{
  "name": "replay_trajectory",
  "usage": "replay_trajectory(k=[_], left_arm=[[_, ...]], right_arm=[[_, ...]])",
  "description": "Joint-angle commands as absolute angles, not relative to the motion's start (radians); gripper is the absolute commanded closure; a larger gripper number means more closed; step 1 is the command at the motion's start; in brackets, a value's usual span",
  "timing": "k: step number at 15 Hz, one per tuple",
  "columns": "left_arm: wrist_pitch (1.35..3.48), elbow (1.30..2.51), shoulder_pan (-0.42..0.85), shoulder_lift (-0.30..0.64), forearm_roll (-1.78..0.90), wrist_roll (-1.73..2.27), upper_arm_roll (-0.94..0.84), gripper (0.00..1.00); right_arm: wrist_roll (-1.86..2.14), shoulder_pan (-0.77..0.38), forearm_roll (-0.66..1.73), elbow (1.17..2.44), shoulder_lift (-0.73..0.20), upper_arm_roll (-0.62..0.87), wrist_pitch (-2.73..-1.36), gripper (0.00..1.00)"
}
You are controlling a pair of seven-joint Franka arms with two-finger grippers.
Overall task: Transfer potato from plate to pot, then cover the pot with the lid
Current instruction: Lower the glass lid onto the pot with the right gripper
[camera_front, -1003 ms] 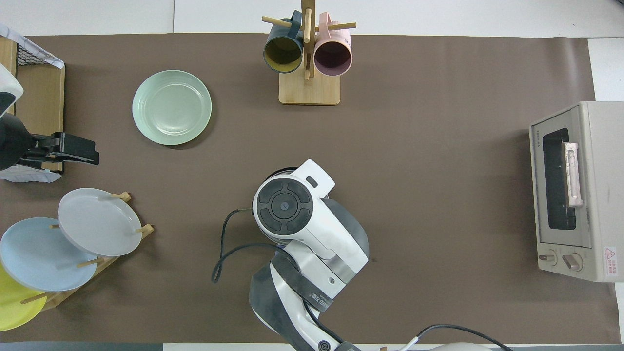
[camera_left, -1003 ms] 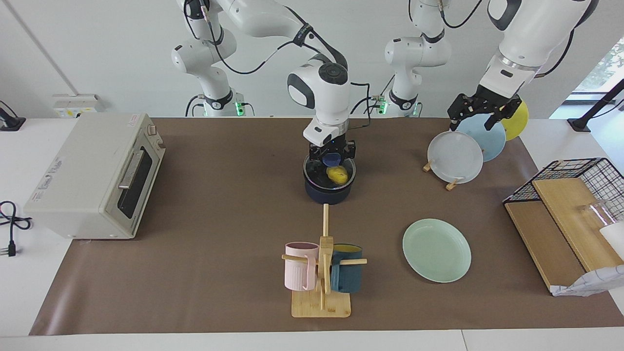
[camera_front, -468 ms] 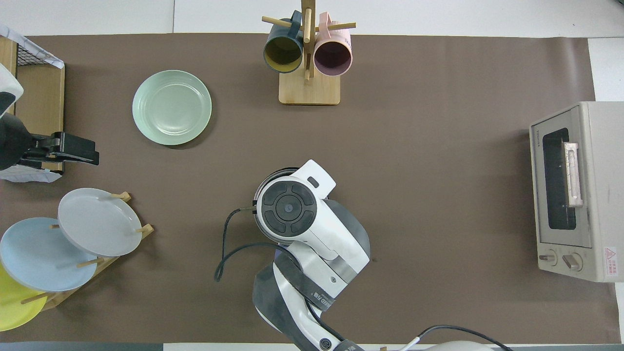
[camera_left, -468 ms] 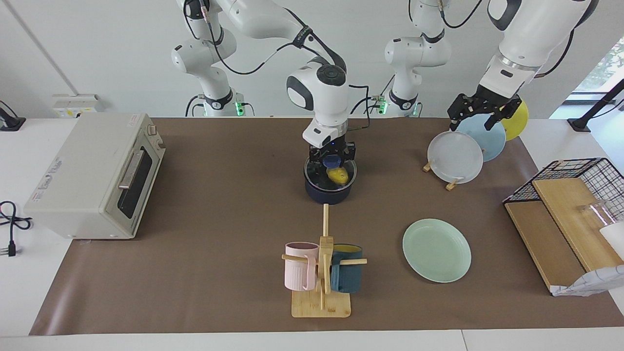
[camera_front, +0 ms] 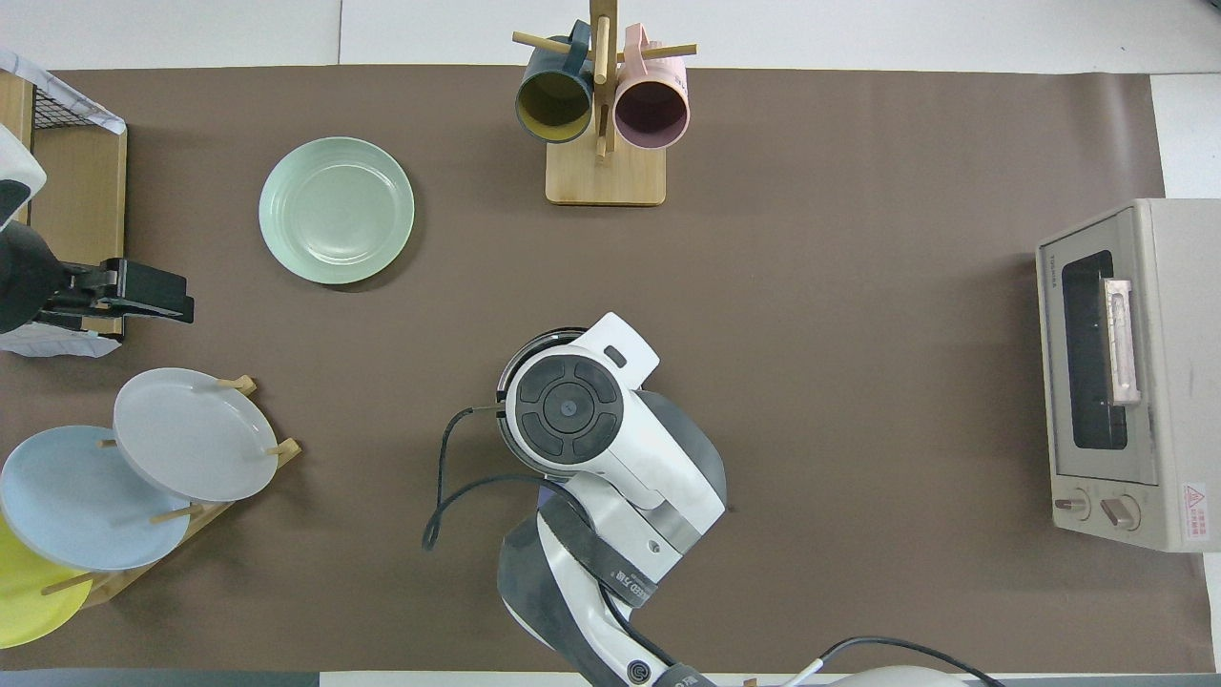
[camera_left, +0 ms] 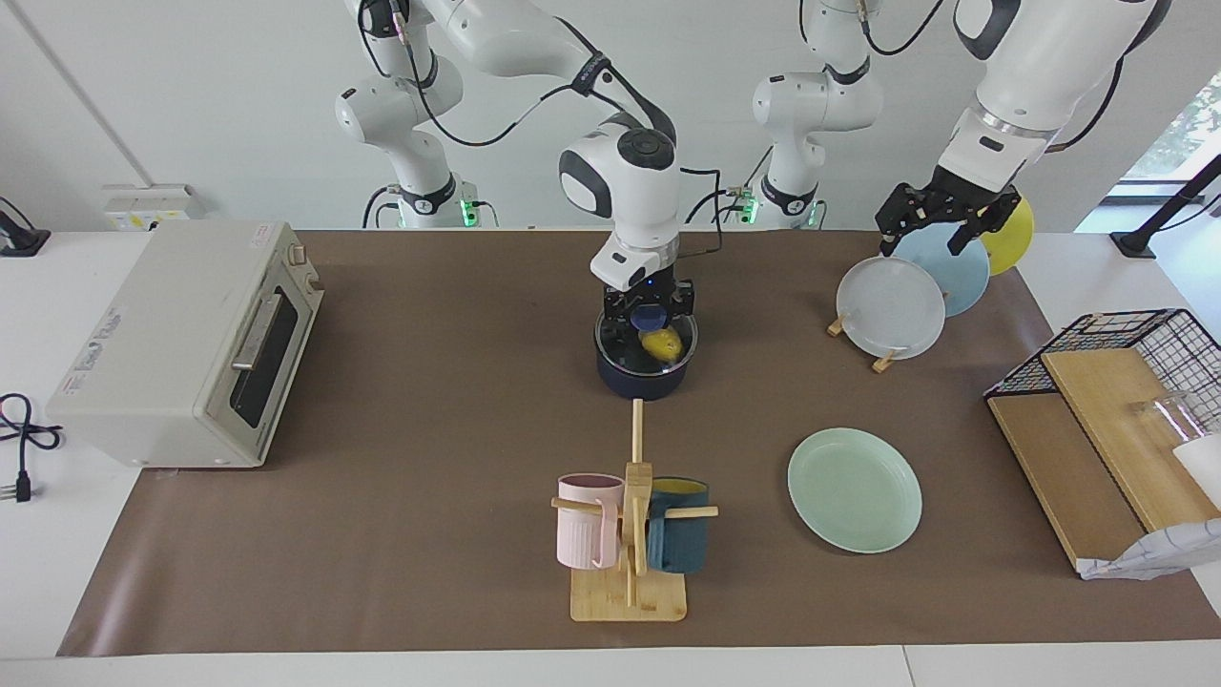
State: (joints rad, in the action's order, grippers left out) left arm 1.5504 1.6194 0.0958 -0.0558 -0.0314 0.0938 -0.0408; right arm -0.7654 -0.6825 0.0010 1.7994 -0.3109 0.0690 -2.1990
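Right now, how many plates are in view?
4. A mint-green plate lies flat on the mat beside the mug rack; grey-white, light blue and yellow plates stand upright in the wooden rack under the left gripper.

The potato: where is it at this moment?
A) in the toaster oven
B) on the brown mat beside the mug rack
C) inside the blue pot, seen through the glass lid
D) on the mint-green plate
C: the yellow potato shows through the glass lid inside the pot, with the right claw at the lid's blue knob, while the plate lies bare.
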Motion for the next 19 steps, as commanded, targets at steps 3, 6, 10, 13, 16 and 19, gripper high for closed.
replay_trajectory(k=[3,6,10,13,16,19], left_arm=[[1.529,1.612,0.078,-0.061,-0.014,0.083,-0.054,0.0],[1.528,1.612,0.078,-0.061,-0.014,0.083,-0.054,0.0],[1.528,1.612,0.078,-0.061,-0.014,0.083,-0.054,0.0],[1.528,1.612,0.078,-0.061,-0.014,0.083,-0.054,0.0],[1.528,1.612,0.078,-0.061,-0.014,0.083,-0.054,0.0],[1.528,1.612,0.078,-0.061,-0.014,0.083,-0.054,0.0]], right_arm=[[-0.764,-0.681,-0.061,1.827,-0.301,0.08,-2.223,0.47],[-0.764,-0.683,-0.081,1.827,-0.301,0.08,-2.223,0.47],[-0.767,-0.684,-0.081,1.828,-0.301,0.08,-2.232,0.44],[-0.775,-0.68,-0.08,1.822,-0.302,0.08,-2.23,0.0],[-0.765,-0.651,-0.08,1.786,-0.284,0.075,-2.191,0.0],[-0.746,-0.601,-0.071,1.711,-0.241,0.077,-2.07,0.0]])
